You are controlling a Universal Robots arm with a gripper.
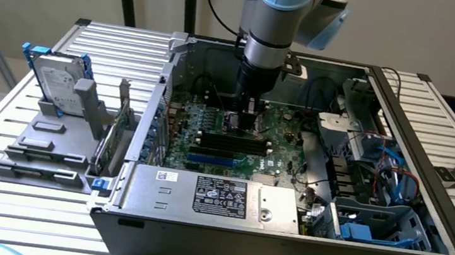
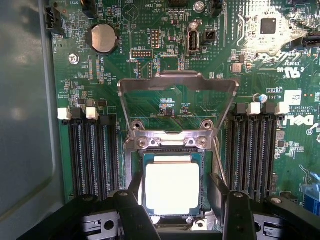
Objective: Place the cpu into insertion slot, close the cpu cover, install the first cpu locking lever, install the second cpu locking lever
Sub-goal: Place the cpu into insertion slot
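1. Pincer [image 1: 243,121]: jaws spread wide, nothing held. Black fingers [image 2: 131,207] stand either side of the cpu; contact cannot be told.
2. Cpu [image 2: 171,187]: silvery top, lying flat inside the insertion slot [image 2: 136,167].
3. Cpu cover [image 2: 177,79]: metal frame swung up and open beyond the slot's far edge, green board showing through its window.
4. Memory slots [image 2: 92,155]: long, black, flanking the slot on both sides.
5. Coin battery [image 2: 103,38]: round, farther along the board.
6. Computer case [image 1: 282,251]: lying open on the slatted counter [image 1: 16,207].
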